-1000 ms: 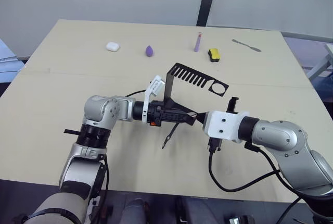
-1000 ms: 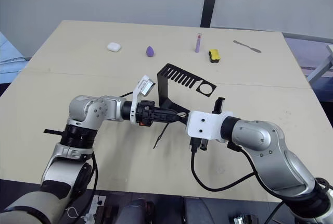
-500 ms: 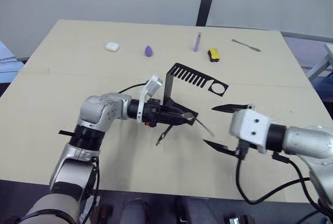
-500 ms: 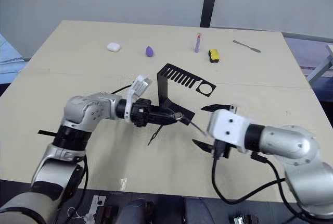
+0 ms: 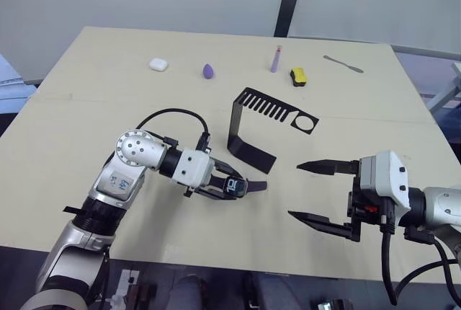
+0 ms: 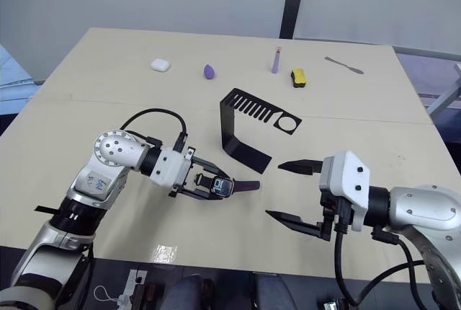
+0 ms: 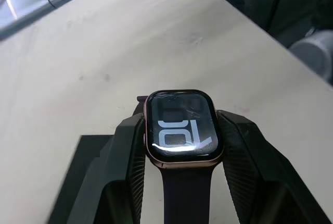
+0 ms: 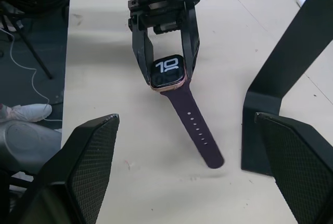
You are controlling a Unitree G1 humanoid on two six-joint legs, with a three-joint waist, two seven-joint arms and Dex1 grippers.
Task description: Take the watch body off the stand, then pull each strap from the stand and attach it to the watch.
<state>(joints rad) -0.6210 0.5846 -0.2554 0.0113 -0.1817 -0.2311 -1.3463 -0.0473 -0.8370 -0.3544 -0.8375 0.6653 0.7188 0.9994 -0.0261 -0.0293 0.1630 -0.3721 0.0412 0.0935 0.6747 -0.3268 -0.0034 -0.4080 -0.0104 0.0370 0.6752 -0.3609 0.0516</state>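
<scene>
One watch body, two attached straps and one stand are on view. The left pincer is closed on the two sides of the watch body, low over the worktop, near and left of the stand. The right pincer is wide open and holds nothing, to the right of the watch.

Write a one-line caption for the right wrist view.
Left gripper holds the watch body, one strap trailing toward the stand.
</scene>
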